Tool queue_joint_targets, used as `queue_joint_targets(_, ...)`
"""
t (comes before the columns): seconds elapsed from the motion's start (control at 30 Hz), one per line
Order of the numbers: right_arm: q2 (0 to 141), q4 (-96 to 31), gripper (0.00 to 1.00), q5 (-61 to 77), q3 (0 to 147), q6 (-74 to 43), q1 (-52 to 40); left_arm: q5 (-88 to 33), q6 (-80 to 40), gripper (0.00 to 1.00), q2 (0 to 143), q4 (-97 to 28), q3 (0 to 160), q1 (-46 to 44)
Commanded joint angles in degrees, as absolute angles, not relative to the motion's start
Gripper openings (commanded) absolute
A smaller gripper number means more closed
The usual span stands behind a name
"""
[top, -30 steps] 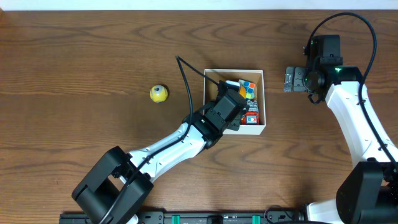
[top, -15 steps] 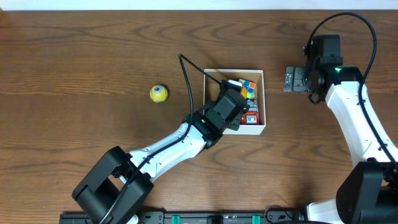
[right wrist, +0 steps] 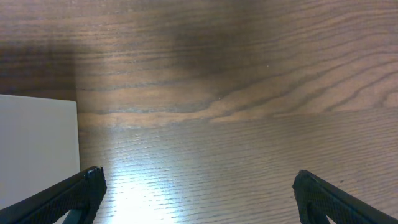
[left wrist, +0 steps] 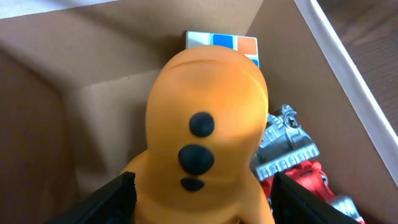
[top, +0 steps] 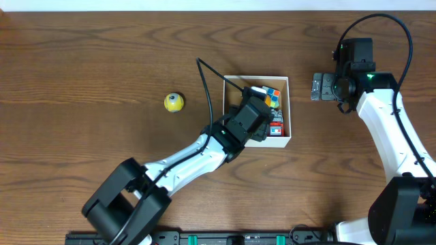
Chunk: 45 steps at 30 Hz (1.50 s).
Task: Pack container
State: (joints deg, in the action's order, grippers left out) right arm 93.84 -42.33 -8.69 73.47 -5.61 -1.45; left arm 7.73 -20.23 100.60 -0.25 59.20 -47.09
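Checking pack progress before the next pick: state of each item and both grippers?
container: lidless, partly filled.
orange toy: in container, between left gripper fingers; grip unclear.
puzzle cube: in container, at a corner.
red-grey toy: in container.
yellow ball: on table, outside container.
left gripper: over container, partly open.
right gripper: open, empty, above table.

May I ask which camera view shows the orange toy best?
The left wrist view: the orange toy fills it, black dots clear, inside the container. Overhead, the left arm covers it. The right wrist view shows only table and the container's outer wall.
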Motion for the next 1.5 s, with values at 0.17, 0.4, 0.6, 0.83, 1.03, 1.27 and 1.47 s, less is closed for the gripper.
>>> queue_joint_targets(0.17, 93.1, -42.3, 0.99, -9.2, 74.4, -5.3, -1.3, 8.6, -17.8, 0.55, 104.0, 2.0, 60.4, -47.0)
queue_joint_targets(0.4, 93.1, -42.3, 0.99, -9.2, 74.4, -5.3, -1.3, 8.6, -16.2, 0.22, 102.3, 2.0, 60.5, -47.1)
queue_joint_targets(0.6, 93.1, -42.3, 0.99, -9.2, 74.4, -5.3, -1.3, 8.7, -16.1, 0.21, 97.6, -0.3, 60.5, -47.0)
queue_joint_targets(0.83, 93.1, -42.3, 0.99, -9.2, 74.4, -5.3, -1.3, 11.9, -16.1, 0.1, 90.3, -5.7, 60.6, -47.0)
queue_joint_targets(1.03, 93.1, -42.3, 0.99, -9.2, 74.4, -5.3, -1.3, 12.9, -16.1, 0.09, 89.8, -11.2, 60.6, -47.0)
queue_joint_targets(1.27, 93.1, -42.3, 0.99, -9.2, 74.4, -5.3, -1.3, 13.0, -16.2, 0.09, 90.1, -11.1, 60.6, -46.9)
queue_joint_targets(1.47, 93.1, -42.3, 0.99, -9.2, 74.4, -5.3, -1.3, 13.2, -16.6, 0.14, 91.0, -10.0, 60.6, -46.9)
